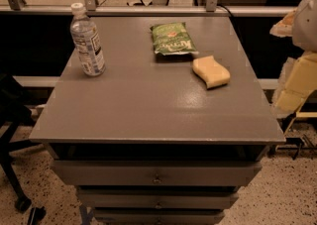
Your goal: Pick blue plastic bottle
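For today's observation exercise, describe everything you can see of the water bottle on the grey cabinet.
The blue plastic bottle is small, of clear plastic, with a white screw cap and a white label in dark print. It stands upright, cap on, near the far left corner of the grey cabinet top. Only that top touches it; the gripper is away at the right edge.

The gripper (296, 83) hung at the far right edge of the view, partly cut off by the frame, its pale yellow parts angled downward. Above it, the white arm (308, 21) came in from the upper right corner.
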